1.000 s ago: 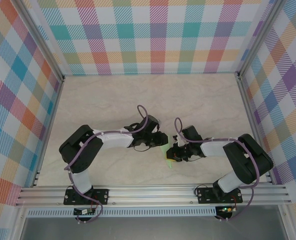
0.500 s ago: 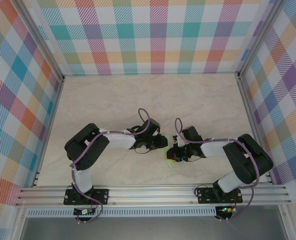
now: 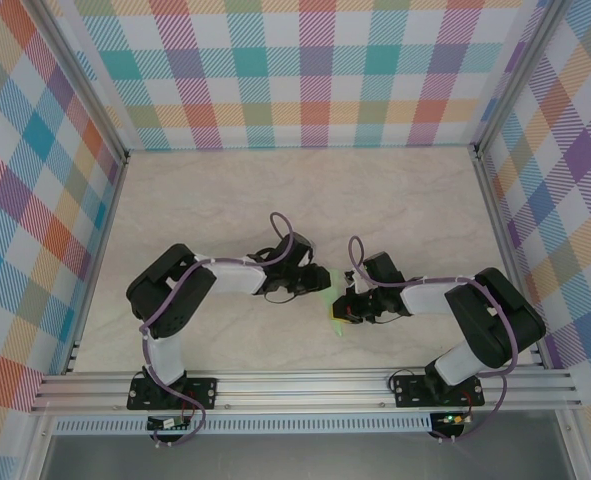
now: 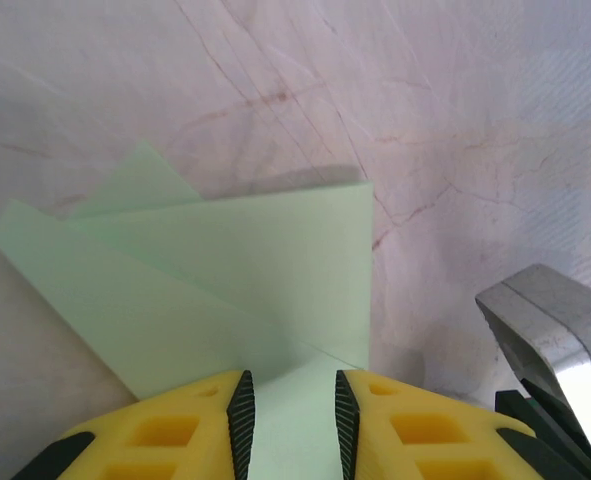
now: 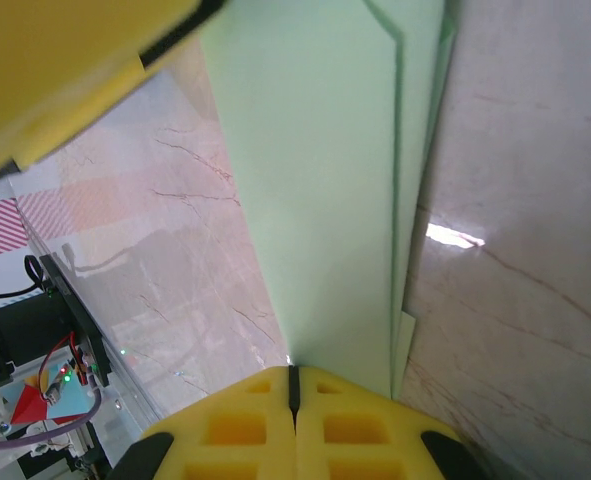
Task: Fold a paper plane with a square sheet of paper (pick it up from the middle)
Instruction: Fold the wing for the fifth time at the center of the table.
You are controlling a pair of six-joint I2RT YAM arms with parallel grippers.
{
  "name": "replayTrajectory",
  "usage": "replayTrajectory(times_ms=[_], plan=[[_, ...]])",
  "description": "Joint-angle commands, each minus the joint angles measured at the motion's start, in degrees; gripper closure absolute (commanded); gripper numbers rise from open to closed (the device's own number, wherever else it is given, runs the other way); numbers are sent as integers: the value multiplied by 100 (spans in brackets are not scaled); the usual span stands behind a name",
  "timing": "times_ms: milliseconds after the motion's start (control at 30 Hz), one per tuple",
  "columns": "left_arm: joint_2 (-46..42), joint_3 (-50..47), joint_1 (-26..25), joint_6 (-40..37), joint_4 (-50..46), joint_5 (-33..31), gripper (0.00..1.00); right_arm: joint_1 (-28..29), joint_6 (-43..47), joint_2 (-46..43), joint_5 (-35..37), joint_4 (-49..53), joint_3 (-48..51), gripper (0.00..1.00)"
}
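Folding in progress, catalogued as seen.

Item 1, the sheet of paper: pale green, already creased into overlapping layers with 1 pointed end. It lies near the middle of the table, between the 2 wrists.

Item 2, the left gripper: yellow fingers partly apart, over the near edge of the paper, with a strip of it showing in the gap. Whether they rest on it or hover cannot be told. They pinch nothing.

Item 3, the right gripper: yellow fingers pressed tight together. The paper's narrow end runs on under their tips, so it appears pressed down there against the marble-look surface.

Step in hand, as judged: a mid-sequence fold, with 1 gripper steadying and the other part open over the paper, carrying nothing. The dart shape is not yet finished.

Next move calls for bringing the edge across to the centre crease and pressing it flat, without dragging the layers out of line.

Surroundings: checked walls on 3 sides and an aluminium rail at the near edge.

Obstruction: the 2 grippers stand very close together, so either could knock the other or crumple the thin paper.
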State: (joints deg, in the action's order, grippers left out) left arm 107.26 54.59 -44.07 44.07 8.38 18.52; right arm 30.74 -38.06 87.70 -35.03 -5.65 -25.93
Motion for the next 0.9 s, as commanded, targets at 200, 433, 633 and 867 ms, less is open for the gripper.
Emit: replayTrajectory(times_ms=[200, 433, 633, 867], plan=[[117, -32, 545, -459, 33, -134, 68, 4, 257, 107, 361, 475, 256, 97], [161, 172, 799, -518, -20, 193, 68, -7, 256, 98, 285, 443, 199, 97], [-473, 96, 795, -471, -136, 296, 65, -2, 186, 116, 234, 400, 45, 96], [-1009, -129, 457, -341, -117, 301, 63, -7, 128, 125, 215, 398, -70, 96]])
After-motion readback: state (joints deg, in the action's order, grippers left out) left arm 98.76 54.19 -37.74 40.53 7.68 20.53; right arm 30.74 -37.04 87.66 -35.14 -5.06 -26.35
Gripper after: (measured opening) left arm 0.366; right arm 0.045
